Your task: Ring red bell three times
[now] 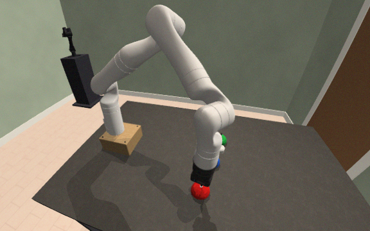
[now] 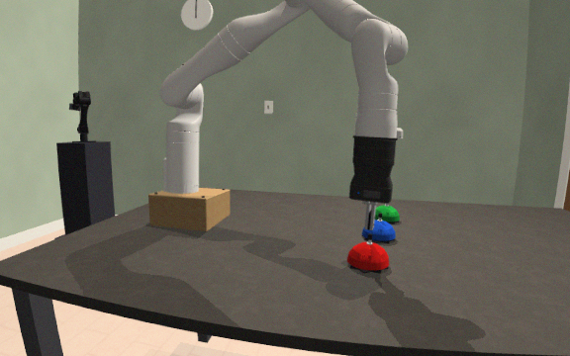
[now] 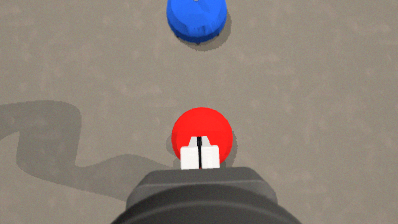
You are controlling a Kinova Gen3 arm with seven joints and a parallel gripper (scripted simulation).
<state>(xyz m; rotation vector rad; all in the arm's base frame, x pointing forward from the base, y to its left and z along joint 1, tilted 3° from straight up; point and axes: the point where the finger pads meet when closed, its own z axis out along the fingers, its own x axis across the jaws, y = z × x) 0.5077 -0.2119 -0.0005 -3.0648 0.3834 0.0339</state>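
Note:
The red bell [image 1: 200, 192] [image 2: 368, 257] [image 3: 201, 130] is a red dome on the dark table, nearest the front of a row of three bells. My gripper [image 1: 201, 185] [image 2: 369, 239] [image 3: 199, 147] is shut and empty. It points straight down, and its fingertips are just above the top centre of the red bell, where the button is hidden under them. The blue bell [image 2: 380, 231] [image 3: 196, 19] [image 1: 218, 163] stands just behind the red one. The green bell [image 2: 387, 214] [image 1: 224, 140] stands behind that, mostly hidden by the arm in the top view.
The arm stands on a wooden block [image 1: 121, 139] [image 2: 189, 209] at the back left of the dark table [image 1: 284, 179] [image 2: 166, 287]. A black pedestal with a camera [image 1: 78, 78] [image 2: 85, 183] stands on the floor beyond the table's left side.

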